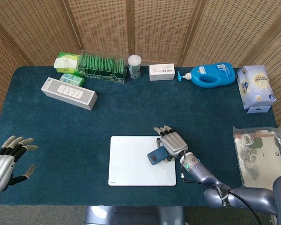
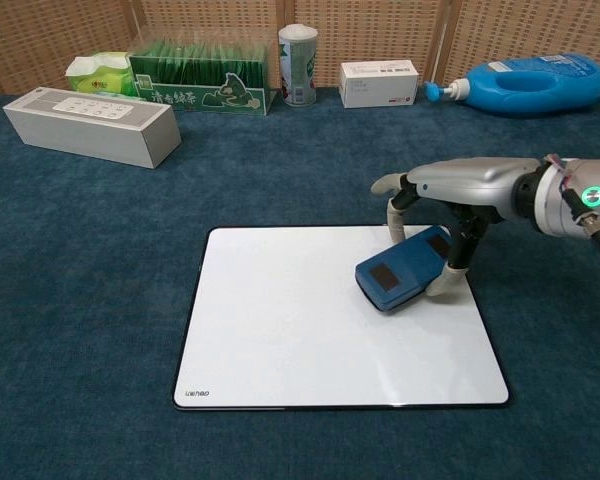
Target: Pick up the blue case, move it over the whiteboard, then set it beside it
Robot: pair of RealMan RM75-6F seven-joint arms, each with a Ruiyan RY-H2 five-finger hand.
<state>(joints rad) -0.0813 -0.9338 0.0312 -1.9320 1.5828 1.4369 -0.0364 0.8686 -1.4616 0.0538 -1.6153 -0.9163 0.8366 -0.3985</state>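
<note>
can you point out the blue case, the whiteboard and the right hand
blue case (image 2: 400, 274): chest view, on its top face near the middle
whiteboard (image 2: 280, 330): chest view, on its bare white surface
right hand (image 2: 460, 185): chest view, on the back of the hand

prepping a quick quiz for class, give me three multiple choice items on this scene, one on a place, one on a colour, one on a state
1. Where is the blue case?
A. over the whiteboard
B. beside the detergent bottle
C. on the white speaker

2. What colour is the table cloth?
A. red
B. dark teal
C. yellow

3. What is the left hand doing?
A. holding the case
B. pressing the whiteboard
C. holding nothing, fingers spread

Answers: 1 A, the right hand grips it above the board's right part; 2 B, both views show teal; 3 C, it sits apart at the table's edge.
</note>
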